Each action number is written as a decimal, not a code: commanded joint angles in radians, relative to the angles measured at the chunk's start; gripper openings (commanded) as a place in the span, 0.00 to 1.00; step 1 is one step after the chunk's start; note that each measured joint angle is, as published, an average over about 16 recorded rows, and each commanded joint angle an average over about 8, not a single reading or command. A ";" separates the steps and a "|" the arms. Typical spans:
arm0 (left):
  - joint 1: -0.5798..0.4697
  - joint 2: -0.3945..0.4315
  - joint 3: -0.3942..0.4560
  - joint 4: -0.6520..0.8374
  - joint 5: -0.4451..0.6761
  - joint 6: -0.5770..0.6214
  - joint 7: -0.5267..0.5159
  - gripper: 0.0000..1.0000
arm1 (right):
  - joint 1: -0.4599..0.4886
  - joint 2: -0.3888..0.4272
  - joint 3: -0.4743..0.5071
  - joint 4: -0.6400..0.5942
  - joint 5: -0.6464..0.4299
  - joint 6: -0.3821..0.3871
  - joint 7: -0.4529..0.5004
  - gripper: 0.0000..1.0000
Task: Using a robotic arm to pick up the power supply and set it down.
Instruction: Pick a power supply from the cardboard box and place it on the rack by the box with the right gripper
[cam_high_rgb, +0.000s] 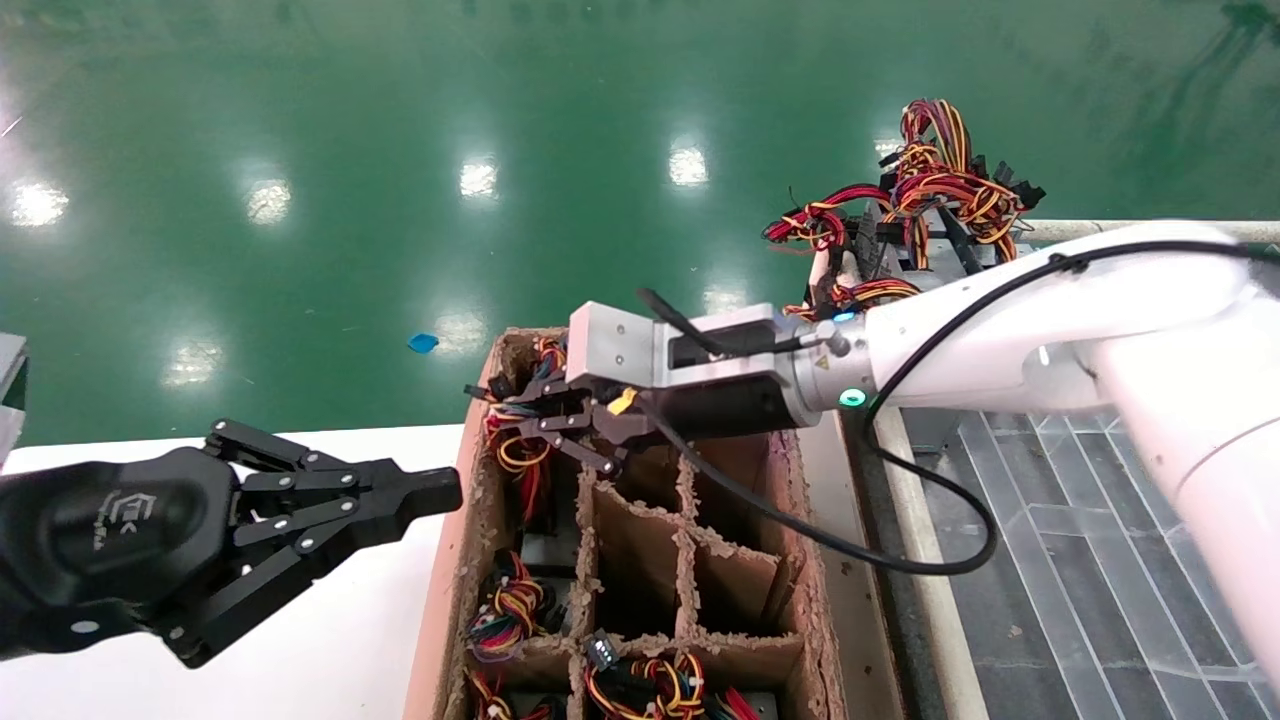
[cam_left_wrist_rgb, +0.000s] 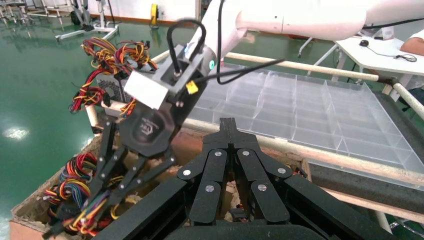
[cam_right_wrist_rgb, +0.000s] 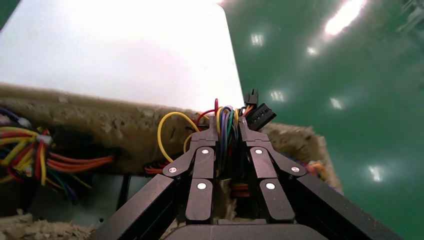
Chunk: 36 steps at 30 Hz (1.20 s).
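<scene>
The white robotic arm (cam_high_rgb: 1050, 320) reaches from the right over the cardboard divider box (cam_high_rgb: 452, 560). My right gripper (cam_high_rgb: 503, 412) is at the box's far-left cell, shut on the coloured wire bundle (cam_right_wrist_rgb: 226, 120) of a power supply. The bundle (cam_high_rgb: 520, 455) hangs down into that cell. A black connector (cam_right_wrist_rgb: 257, 115) sticks out past the fingertips. The power supply's grey body is mostly hidden in the cell. My left gripper (cam_high_rgb: 445, 490) hovers over the white table (cam_high_rgb: 340, 620) left of the box, shut with nothing in it; the left wrist view also shows the right gripper (cam_left_wrist_rgb: 67, 222) in the wires.
Another power supply with tangled wires (cam_high_rgb: 940, 190) sits at the back right, by the clear plastic divider tray (cam_high_rgb: 1080, 560). More wire bundles (cam_high_rgb: 510, 605) fill the box's near cells. A blue scrap (cam_high_rgb: 423, 343) lies on the green floor beyond.
</scene>
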 joint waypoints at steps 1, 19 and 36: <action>0.000 0.000 0.000 0.000 0.000 0.000 0.000 0.00 | 0.005 0.008 0.003 0.017 0.005 -0.009 0.001 0.00; 0.000 0.000 0.000 0.000 0.000 0.000 0.000 0.00 | 0.089 0.306 0.165 0.516 0.184 -0.043 0.201 0.00; 0.000 0.000 0.000 0.000 0.000 0.000 0.000 0.00 | 0.104 0.690 0.300 0.813 0.174 0.053 0.360 0.00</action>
